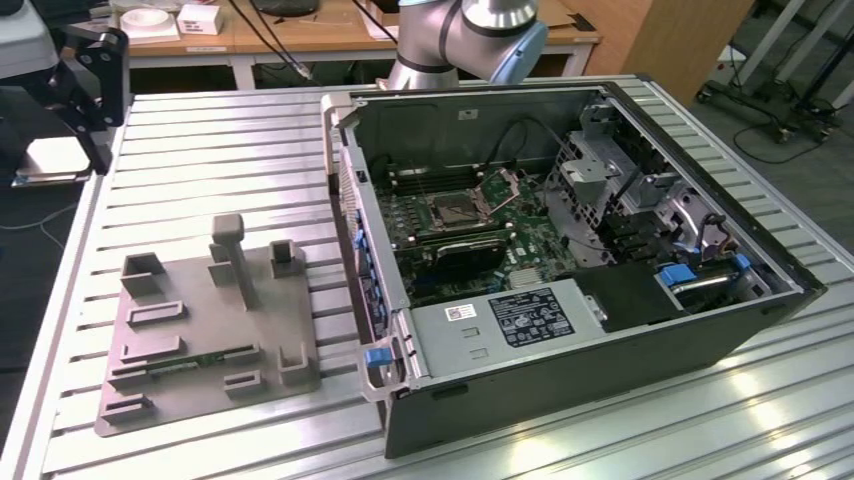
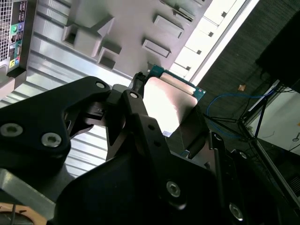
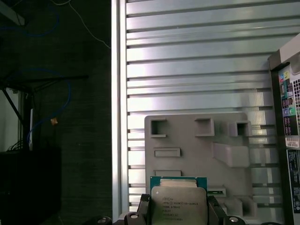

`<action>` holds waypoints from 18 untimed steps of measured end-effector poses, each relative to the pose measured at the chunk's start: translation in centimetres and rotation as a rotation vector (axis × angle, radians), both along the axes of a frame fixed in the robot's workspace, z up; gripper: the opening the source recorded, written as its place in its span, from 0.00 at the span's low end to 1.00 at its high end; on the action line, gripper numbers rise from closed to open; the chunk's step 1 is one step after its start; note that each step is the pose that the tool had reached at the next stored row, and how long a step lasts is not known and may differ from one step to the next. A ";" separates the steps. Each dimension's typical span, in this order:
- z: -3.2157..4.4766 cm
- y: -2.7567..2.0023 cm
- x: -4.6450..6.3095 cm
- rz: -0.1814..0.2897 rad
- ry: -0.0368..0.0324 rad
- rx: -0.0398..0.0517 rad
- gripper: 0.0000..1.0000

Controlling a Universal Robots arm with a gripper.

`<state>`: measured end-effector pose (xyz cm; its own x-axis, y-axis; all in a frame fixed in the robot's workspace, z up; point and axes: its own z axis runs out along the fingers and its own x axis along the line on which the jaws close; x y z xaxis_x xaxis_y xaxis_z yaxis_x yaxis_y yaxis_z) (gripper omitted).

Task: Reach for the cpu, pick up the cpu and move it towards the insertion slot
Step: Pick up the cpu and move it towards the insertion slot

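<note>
The cpu (image 3: pixel 178 204), a silver-topped square chip with a green rim, sits between the black fingers (image 3: pixel 143 208) of my gripper (image 3: pixel 178 214), which is shut on its two opposite edges. In the second wrist view the cpu (image 2: pixel 171 98) is seen at an angle, with the gripper (image 2: pixel 166 115) clamped on it. It hangs in the air above the grey holder tray (image 3: pixel 201 145), off the tray's surface. The insertion slot (image 1: pixel 454 212), a silver-framed socket with its retention plate (image 1: pixel 509 186) hinged up, lies on the green board inside the open computer case (image 1: pixel 574 300).
The grey holder tray (image 1: pixel 200 320) with raised blocks lies on the slatted metal table (image 1: pixel 214 140), at the exterior view's left of the case. A green memory stick (image 1: pixel 187 366) rests in it. The case's rear ports (image 3: pixel 287 110) are close by. A black stand (image 1: pixel 87 90) is on the floor beyond the table.
</note>
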<state>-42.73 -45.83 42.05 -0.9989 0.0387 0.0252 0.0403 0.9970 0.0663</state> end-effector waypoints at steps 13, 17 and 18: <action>-0.02 0.00 0.3 0.000 -0.0001 0.0001 0.54; -0.02 0.00 0.7 0.000 0.0000 0.0000 0.54; -0.02 0.00 0.7 0.000 0.0000 0.0000 0.54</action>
<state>-42.00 -45.83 42.04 -0.9989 0.0387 0.0252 0.0403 0.9970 0.0663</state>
